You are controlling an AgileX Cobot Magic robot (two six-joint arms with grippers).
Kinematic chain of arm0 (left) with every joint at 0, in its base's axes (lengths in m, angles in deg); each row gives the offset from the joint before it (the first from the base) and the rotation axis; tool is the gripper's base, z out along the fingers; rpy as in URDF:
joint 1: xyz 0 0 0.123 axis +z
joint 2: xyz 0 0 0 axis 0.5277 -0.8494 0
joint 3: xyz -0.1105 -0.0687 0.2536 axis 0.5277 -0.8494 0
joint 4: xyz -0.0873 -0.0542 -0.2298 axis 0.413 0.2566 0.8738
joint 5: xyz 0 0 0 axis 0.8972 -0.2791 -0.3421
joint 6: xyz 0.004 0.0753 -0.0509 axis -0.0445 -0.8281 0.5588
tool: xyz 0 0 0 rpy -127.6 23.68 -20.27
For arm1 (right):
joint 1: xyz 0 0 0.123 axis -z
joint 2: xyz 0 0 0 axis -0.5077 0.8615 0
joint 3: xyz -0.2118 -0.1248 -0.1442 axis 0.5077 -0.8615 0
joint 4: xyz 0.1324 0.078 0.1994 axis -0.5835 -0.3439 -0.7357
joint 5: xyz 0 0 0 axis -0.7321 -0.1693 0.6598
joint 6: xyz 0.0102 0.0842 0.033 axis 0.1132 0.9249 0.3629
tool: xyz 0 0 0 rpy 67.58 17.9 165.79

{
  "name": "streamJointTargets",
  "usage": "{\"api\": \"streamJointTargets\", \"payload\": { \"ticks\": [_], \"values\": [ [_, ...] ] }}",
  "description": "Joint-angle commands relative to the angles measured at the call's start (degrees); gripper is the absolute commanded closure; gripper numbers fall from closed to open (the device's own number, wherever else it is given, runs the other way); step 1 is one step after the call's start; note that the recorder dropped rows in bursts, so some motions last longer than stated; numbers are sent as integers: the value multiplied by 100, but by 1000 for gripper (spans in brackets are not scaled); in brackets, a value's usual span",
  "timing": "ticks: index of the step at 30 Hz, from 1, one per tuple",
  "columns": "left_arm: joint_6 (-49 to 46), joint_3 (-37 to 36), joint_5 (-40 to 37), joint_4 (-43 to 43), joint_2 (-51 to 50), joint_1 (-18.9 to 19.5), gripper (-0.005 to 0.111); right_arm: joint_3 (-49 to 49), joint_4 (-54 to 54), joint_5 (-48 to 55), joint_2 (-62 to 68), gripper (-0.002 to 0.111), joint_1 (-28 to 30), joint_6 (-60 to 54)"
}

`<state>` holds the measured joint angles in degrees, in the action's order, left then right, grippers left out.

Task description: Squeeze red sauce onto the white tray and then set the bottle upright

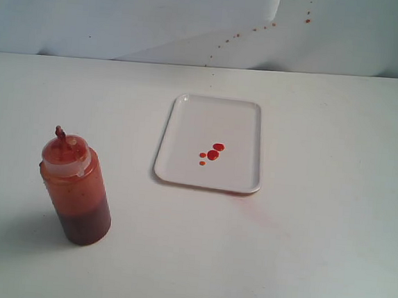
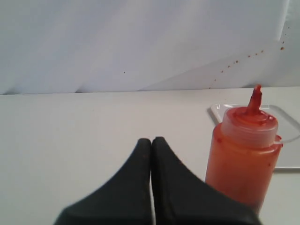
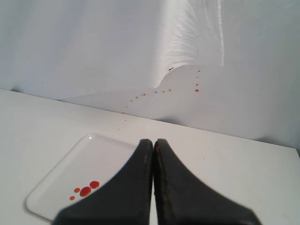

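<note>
Bench (image 1: 317,236) carries upright bottle (image 1: 76,187) left of white tray (image 1: 195,117) with red sauce (image 1: 212,154) drops. Wrist views alone show left end effector (image 2: 151,140) and right end effector (image 3: 153,141) clenched, empty.

An upright bottle (image 1: 76,187) stands front left on the table (image 1: 315,257), the one tall obstacle. The low tray (image 1: 187,120) lies well apart, with open tabletop between them and to the right.
</note>
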<state>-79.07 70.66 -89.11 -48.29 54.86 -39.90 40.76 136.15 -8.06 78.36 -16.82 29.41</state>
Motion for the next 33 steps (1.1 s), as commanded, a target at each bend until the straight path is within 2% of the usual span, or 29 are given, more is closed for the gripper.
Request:
{"api": "streamJointTargets", "payload": {
  "ticks": [1, 21, 27, 33],
  "values": [
    [-106, -106, -168, 49, 19, -24, 106, 17, 14, -8, 10, 108, 5, 2],
    [-106, -161, -272, 49, 19, -13, 106, 17, 14, -8, 10, 108, 5, 2],
    [-43, -161, -275, 23, 19, 600, 106, 17, 14, -8, 10, 108, 5, 2],
    [-84, -161, -275, 23, 19, 682, 106, 17, 14, -8, 10, 108, 5, 2]
  ]
}}
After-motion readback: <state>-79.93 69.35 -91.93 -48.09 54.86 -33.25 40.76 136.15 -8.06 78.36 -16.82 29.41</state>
